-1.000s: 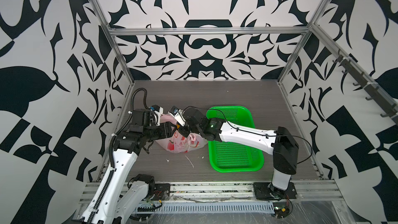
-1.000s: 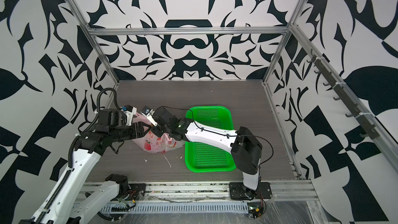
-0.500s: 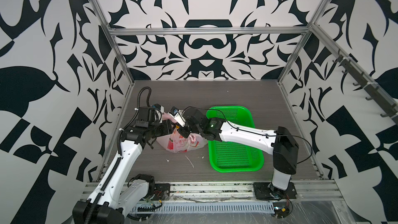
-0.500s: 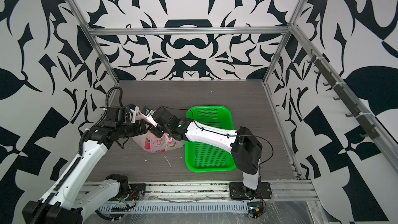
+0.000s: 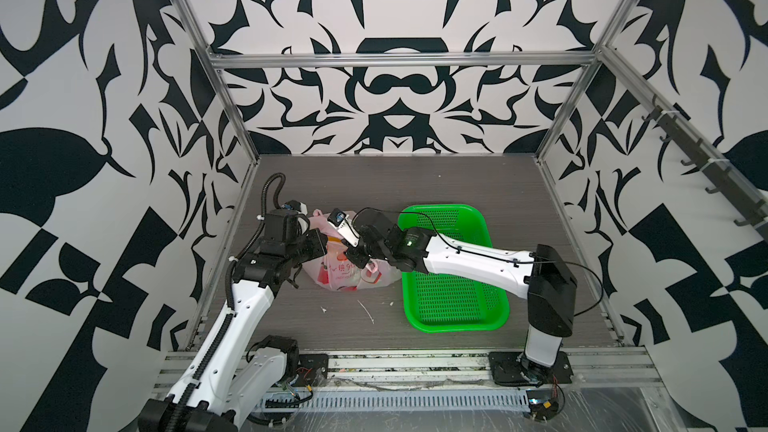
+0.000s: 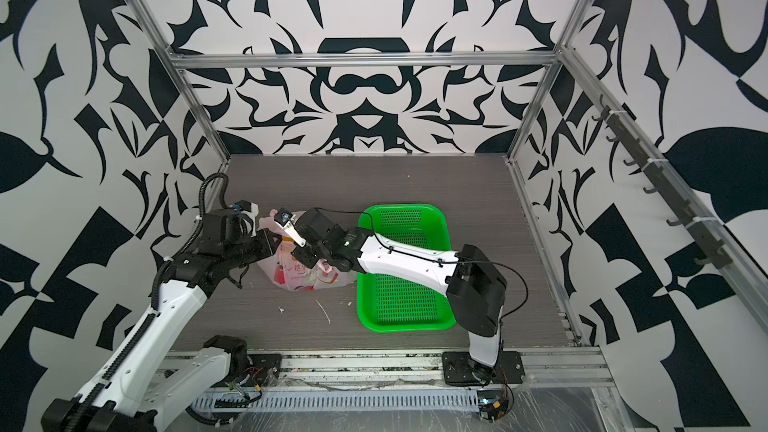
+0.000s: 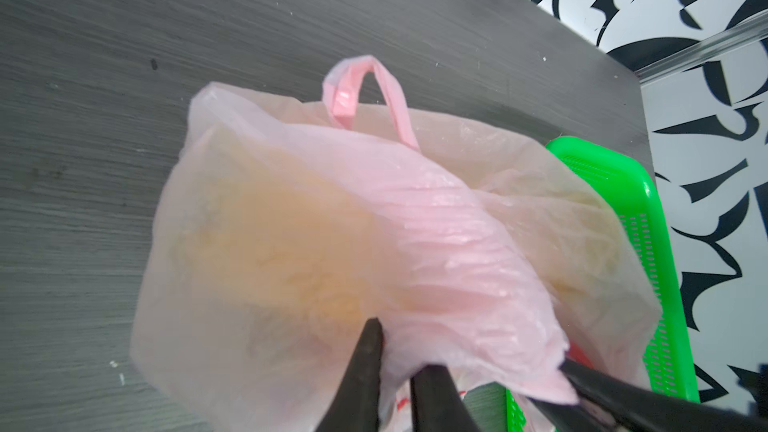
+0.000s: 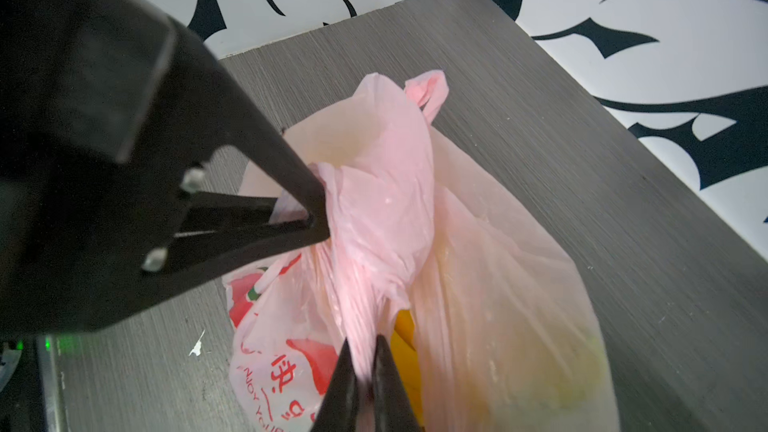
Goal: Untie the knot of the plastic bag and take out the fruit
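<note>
The plastic bag (image 5: 347, 274) sits on the tabletop (image 5: 415, 193), left of centre in both top views and just beside the green basket (image 5: 457, 305). The left claw (image 8: 319, 211) pinches a fold at the bag's top. The right claw (image 8: 365, 371) is pressed together on the bag's twisted pink middle, with yellow fruit (image 8: 405, 328) showing just beside it.

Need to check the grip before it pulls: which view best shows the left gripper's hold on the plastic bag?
Right wrist view: the left gripper shows side-on, its fingers closed on the plastic bag's bunched top. The left wrist view shows only fingertips in plastic; both top views show them too small to judge.
</note>
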Controlling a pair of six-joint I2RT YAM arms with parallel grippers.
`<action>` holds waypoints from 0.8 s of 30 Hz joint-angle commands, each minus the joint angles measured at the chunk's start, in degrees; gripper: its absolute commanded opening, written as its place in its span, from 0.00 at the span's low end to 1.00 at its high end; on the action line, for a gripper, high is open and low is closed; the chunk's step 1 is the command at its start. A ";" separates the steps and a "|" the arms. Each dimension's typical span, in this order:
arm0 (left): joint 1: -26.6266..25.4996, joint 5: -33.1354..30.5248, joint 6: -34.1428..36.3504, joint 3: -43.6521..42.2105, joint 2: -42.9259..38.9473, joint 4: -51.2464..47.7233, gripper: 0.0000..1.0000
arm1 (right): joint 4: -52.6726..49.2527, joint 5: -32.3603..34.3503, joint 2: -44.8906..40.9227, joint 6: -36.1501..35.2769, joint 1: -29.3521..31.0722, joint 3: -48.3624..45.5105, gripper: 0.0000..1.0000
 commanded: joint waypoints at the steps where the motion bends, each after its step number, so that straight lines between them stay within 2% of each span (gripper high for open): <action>1: 0.17 -3.05 -1.72 -1.39 -1.56 2.12 0.15 | -1.30 2.70 -4.17 -0.64 0.19 -0.74 0.07; 6: 0.19 -5.46 -2.84 -2.32 -2.13 2.40 0.13 | -1.13 4.23 -7.41 -0.75 0.14 -3.18 0.07; 12: 0.20 -9.07 -4.63 -3.14 -2.60 3.25 0.10 | -1.68 4.83 -10.21 -1.27 0.08 -4.85 0.15; 16: 0.26 -10.93 -5.67 -3.75 -3.52 3.49 0.10 | -1.90 5.03 -10.92 -1.41 0.10 -5.96 0.12; 17: 0.27 -11.32 -5.81 -3.81 -3.74 3.48 0.10 | -1.73 6.78 -11.14 -1.37 0.03 -6.43 0.11; 24: 0.31 -13.76 -7.25 -4.81 -4.23 3.24 0.10 | 0.48 9.81 -13.30 -0.73 -0.66 -9.77 0.11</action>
